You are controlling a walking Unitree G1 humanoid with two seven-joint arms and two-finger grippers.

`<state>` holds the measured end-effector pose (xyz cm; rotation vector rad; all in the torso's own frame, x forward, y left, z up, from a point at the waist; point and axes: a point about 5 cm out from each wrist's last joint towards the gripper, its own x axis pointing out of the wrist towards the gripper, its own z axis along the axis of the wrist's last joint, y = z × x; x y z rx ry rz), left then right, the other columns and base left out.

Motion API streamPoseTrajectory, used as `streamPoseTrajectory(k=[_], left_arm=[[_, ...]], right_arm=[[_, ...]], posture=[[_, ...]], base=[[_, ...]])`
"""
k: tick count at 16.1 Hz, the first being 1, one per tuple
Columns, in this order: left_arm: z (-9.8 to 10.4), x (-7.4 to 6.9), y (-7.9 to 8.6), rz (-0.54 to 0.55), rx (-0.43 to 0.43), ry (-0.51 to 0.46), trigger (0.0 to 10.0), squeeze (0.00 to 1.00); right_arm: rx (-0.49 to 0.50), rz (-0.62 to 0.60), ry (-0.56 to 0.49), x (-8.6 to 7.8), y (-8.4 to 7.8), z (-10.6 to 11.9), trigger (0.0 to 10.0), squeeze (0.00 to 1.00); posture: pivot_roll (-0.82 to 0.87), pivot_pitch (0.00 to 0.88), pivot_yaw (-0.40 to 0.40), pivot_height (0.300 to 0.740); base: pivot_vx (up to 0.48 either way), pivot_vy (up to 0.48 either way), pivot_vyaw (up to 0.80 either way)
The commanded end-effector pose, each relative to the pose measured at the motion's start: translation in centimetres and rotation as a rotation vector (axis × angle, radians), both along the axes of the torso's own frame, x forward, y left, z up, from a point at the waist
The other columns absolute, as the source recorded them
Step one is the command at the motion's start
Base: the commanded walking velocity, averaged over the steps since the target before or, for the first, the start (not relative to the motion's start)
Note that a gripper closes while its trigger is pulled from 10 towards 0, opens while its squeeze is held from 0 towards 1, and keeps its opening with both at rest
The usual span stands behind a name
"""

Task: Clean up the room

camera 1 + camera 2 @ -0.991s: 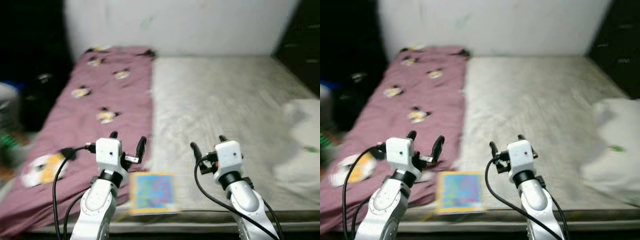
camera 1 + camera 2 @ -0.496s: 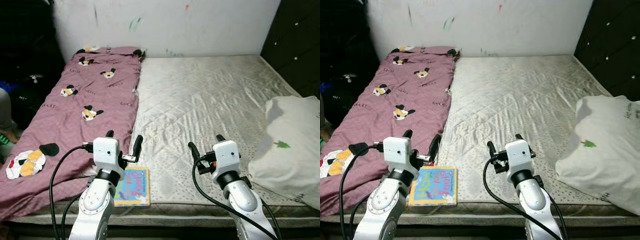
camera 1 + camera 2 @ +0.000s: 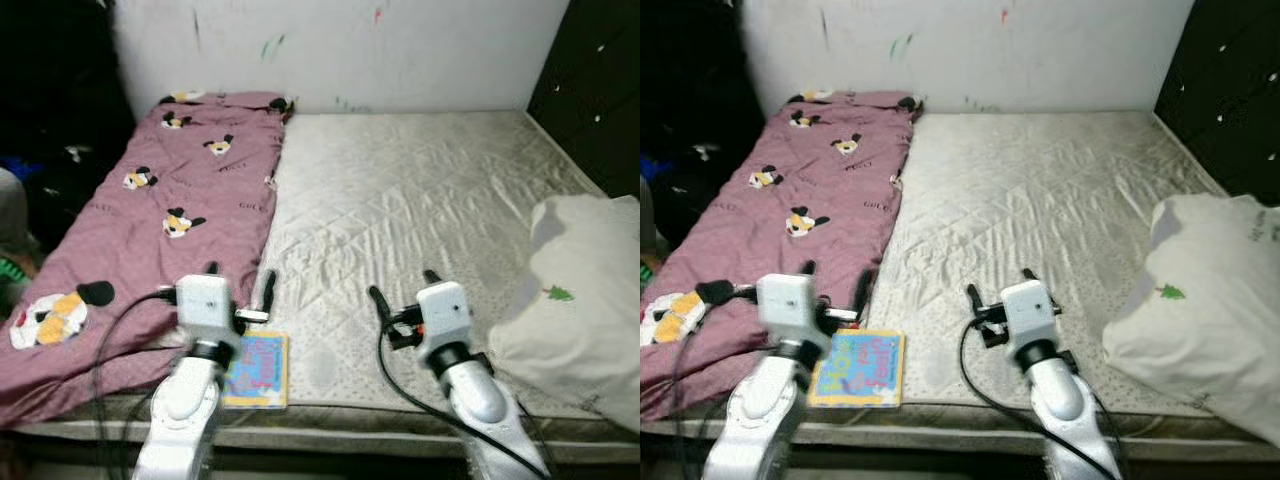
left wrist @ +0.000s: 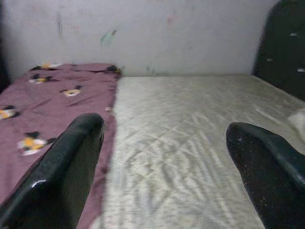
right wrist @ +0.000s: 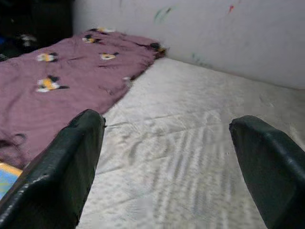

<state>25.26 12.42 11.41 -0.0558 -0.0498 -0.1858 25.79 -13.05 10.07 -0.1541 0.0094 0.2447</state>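
A colourful children's book [image 3: 257, 368] lies flat at the near edge of the bare grey mattress [image 3: 420, 190], next to a maroon blanket [image 3: 170, 200] printed with cartoon mice. My left gripper [image 3: 240, 275] is open just above and behind the book, empty, and its arm is blurred. My right gripper [image 3: 402, 285] is open over the mattress's near middle, also empty. In the left wrist view the open left gripper [image 4: 163, 125] looks along the mattress toward the wall. In the right wrist view the open right gripper [image 5: 167, 119] faces the bare mattress and the wall.
A white pillow [image 3: 585, 290] with a small green tree print lies on the mattress's right side. A dark headboard [image 3: 600, 80] stands at the right. Dark clutter [image 3: 50, 160] sits left of the bed. A marked white wall [image 3: 340, 50] runs behind.
The head view has turned and sharpened since one second ago, bringing the white pillow further in. Both grippers stay open and empty; the left arm is now blurred.
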Motion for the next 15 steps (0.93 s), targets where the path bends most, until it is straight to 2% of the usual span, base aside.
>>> streamPoseTrajectory(k=[1,15], left_arm=[[-0.04,0.15,0.56,0.018,0.013,0.006,10.0,0.0],[0.03,0.29,0.39,0.015,0.011,0.001,10.0,0.0]], right_arm=[[0.011,0.006,-0.009,0.13,0.3,0.22,10.0,0.0],[0.001,-0.017,-0.022,0.3,-0.04,0.27,10.0,0.0]], posture=[[-0.03,0.009,0.019,0.74],[-0.03,0.004,0.014,0.74]], base=[[0.0,-0.379,0.0],[0.0,-0.378,0.0]])
